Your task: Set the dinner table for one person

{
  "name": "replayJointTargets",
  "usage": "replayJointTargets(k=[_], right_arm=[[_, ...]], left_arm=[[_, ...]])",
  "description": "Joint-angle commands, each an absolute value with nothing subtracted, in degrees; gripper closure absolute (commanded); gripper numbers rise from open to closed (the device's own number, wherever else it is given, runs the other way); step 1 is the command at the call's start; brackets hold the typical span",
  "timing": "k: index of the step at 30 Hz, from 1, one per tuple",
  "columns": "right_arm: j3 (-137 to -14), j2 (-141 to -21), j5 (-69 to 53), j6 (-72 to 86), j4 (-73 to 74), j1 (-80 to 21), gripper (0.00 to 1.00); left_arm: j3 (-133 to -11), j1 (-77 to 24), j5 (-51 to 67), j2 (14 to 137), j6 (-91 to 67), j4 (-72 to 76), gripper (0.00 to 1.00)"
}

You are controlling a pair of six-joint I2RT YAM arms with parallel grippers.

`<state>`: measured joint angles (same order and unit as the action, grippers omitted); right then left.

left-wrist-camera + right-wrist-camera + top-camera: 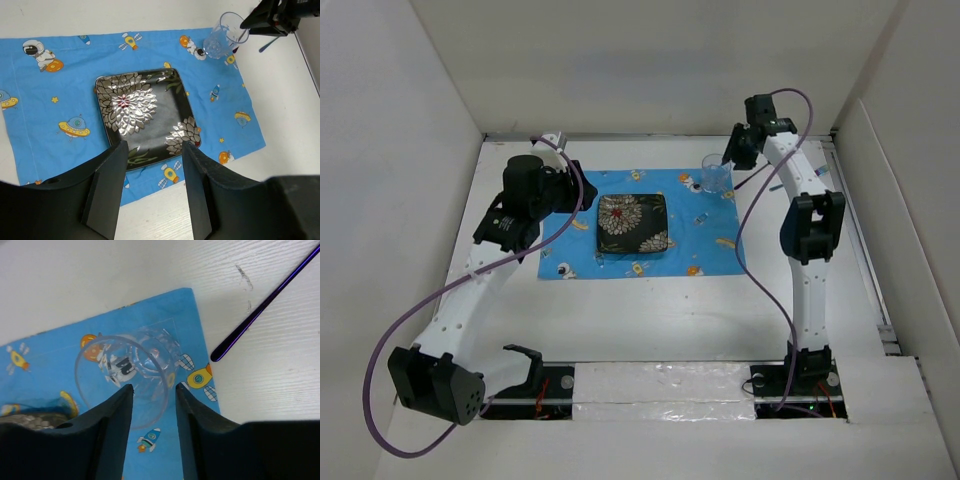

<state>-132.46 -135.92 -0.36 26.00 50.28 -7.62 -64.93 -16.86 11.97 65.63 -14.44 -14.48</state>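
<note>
A blue space-print placemat (690, 225) lies on the white dinner table (650, 320), with a black square floral plate (633, 224) at its middle. A clear glass (716, 175) stands upright on the mat's far right corner. My right gripper (735, 150) hovers over the glass (125, 375). Its jaws (154, 386) are open, straddling the near right part of the rim without pinching it. My left gripper (154, 146) is open and empty high up, left of the plate's (142, 112) far left corner, at the mat's left side in the top view (588, 195).
A thin purple stick (260, 310) lies on the bare table just right of the mat's far corner, close to the glass. White walls (400, 150) enclose the table on the left, back and right. The right arm's purple cable (750, 250) hangs over the mat's right edge.
</note>
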Motion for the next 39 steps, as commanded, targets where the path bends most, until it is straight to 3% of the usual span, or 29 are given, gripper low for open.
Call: replayJointTargets(k=[1, 3, 4, 5, 8, 14, 16, 17, 18, 19, 22, 26, 39], right_arm=[[-130.2, -127.5, -5.1, 28.8, 42.4, -2.8, 0.54], [-128.6, -125.9, -5.7, 29.4, 39.2, -1.2, 0.54], [-127.7, -125.7, -5.5, 29.8, 38.5, 0.2, 0.70], [-125.8, -126.8, -3.1, 30.0, 36.7, 0.7, 0.93], [-126.5, -130.1, -1.7, 30.0, 36.9, 2.2, 1.00], [-136.2, -139.6, 5.1, 28.7, 41.1, 2.7, 0.96], [-142.5, -144.0, 5.6, 28.7, 43.3, 3.3, 0.82], [-146.0, -147.2, 6.4, 28.7, 44.5, 3.3, 0.67], [-146.0, -147.2, 6.4, 28.7, 44.6, 3.3, 0.67], [-145.7, -147.7, 6.5, 28.3, 44.1, 3.3, 0.59], [-145.5, -149.4, 8.5, 26.6, 44.3, 2.5, 0.51], [-150.6, -152.7, 9.6, 25.8, 47.0, 1.2, 0.49], [-148.6, -155.6, 13.7, 21.6, 54.5, -0.8, 0.55]], left_arm=[[-66.0, -16.8, 11.6, 65.6, -14.2, -12.8, 0.56], [-66.1, -16.8, 11.3, 65.7, -14.1, -13.1, 0.56], [-66.1, -16.8, 11.2, 65.7, -14.0, -13.2, 0.56], [-66.1, -16.8, 11.0, 65.8, -14.1, -13.3, 0.56], [-66.1, -16.8, 10.7, 65.9, -14.1, -13.4, 0.57], [-66.2, -16.8, 10.7, 66.4, -14.0, -14.4, 0.57], [-66.4, -16.8, 11.0, 66.6, -14.0, -14.9, 0.57], [-66.4, -16.8, 10.7, 66.6, -13.7, -15.2, 0.57], [-66.4, -16.8, 10.7, 66.6, -13.7, -15.2, 0.57], [-66.3, -16.8, 10.6, 66.6, -13.9, -15.2, 0.57], [-65.5, -16.8, 11.2, 66.5, -14.3, -14.9, 0.57], [-64.0, -16.8, 13.8, 66.8, -15.8, -13.8, 0.57], [-65.7, -16.8, 13.7, 66.6, -14.6, -13.3, 0.57]])
